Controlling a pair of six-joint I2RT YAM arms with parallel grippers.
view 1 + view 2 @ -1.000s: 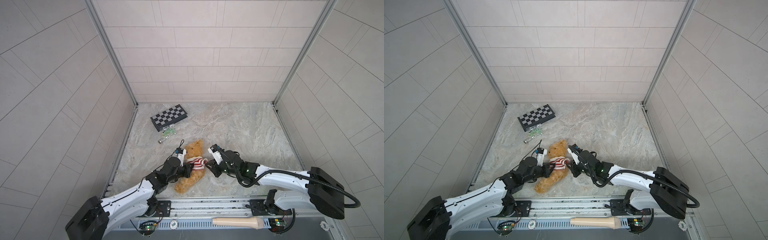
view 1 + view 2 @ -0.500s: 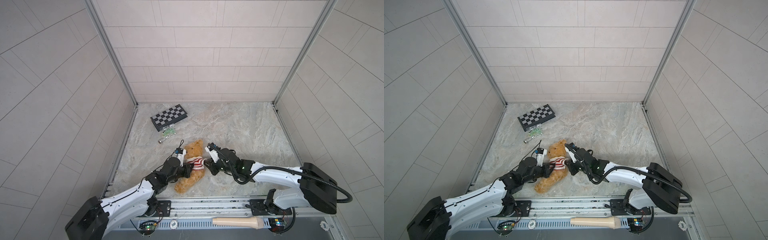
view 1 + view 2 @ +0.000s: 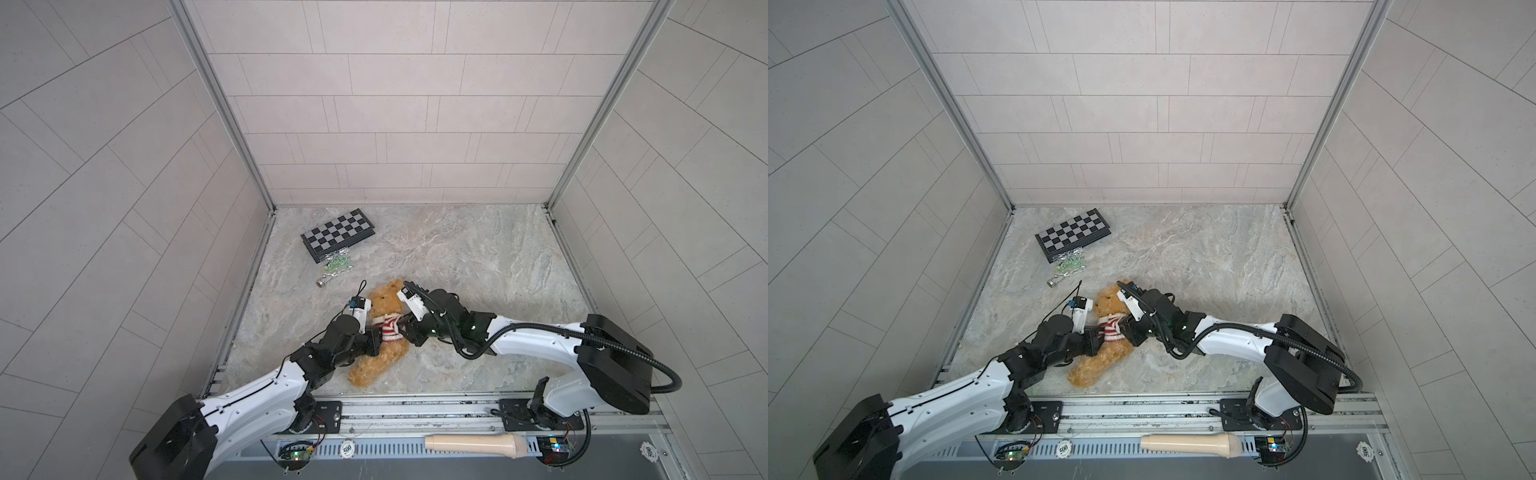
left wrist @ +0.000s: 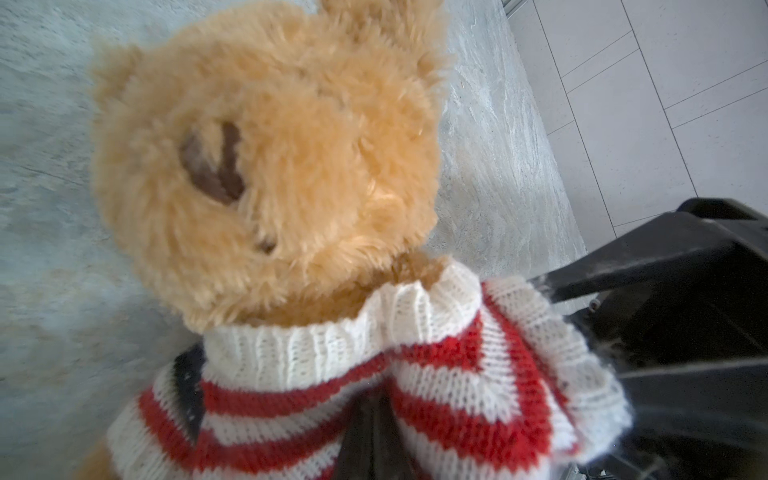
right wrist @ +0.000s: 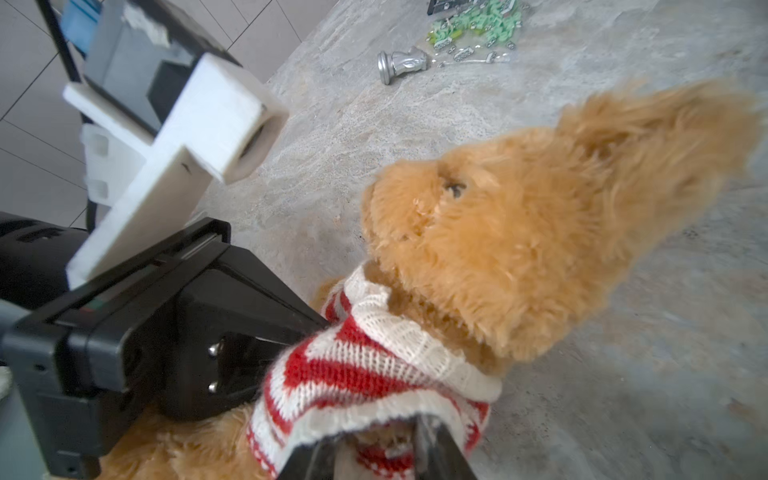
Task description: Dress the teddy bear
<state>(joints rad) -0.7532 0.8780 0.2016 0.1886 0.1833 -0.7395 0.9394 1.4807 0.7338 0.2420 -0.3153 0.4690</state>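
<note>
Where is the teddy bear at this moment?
In both top views the teddy bear lies near the table's front edge, left of the middle, between the left gripper and the right gripper.

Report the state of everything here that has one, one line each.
Fluffy golden-tan plush teddy bear: lying on the marble table, head through the collar.
Red-and-white striped knit sweater: bunched around the bear's neck and chest.
Left gripper: shut on the sweater.
Right gripper: jaws apart at the sweater's hem, grip unclear.
Black-and-white checkered chessboard: lying flat.
Silver chess piece: tipped on its side.
</note>
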